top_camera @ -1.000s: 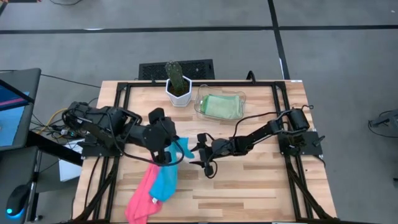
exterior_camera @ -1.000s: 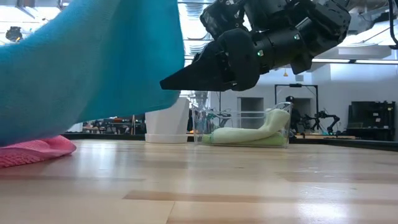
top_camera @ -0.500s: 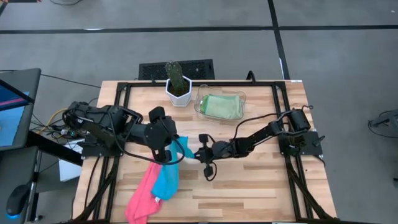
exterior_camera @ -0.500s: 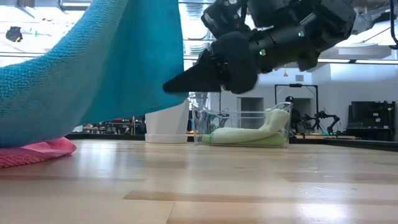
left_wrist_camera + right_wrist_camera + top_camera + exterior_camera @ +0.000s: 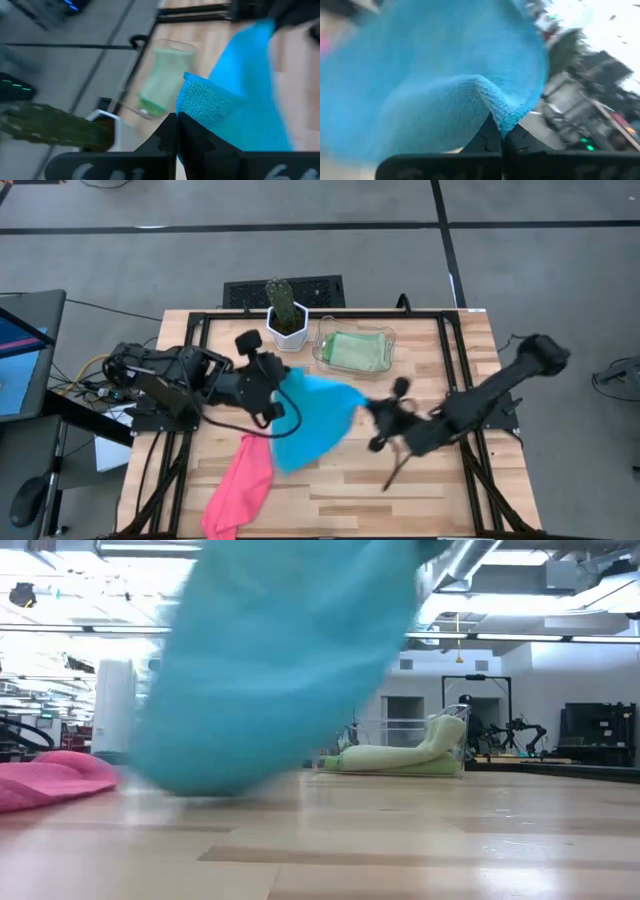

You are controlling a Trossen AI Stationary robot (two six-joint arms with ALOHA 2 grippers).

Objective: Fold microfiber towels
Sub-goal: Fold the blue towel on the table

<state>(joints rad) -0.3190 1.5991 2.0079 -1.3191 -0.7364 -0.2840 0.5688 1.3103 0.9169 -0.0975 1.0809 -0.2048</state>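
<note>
Nubby turquoise cloth towel (image 5: 310, 425), soft pink towel (image 5: 240, 490), smooth pale wood table (image 5: 440, 490), clear glossy plastic tray (image 5: 385, 338).

A towel (image 5: 310, 420) is held spread above the middle of the bench (image 5: 450, 490), between the left tool (image 5: 283, 383) at its left rear corner and the right tool (image 5: 368, 408) at its right edge. A second towel (image 5: 240, 490) lies on the bench at the front left, just left of the first towel's lower end. At the rear of the bench a potted plant (image 5: 285, 315) stands, and just to its right a tray (image 5: 385, 340) is placed, with folded towels (image 5: 352, 350) lying in it.
</note>
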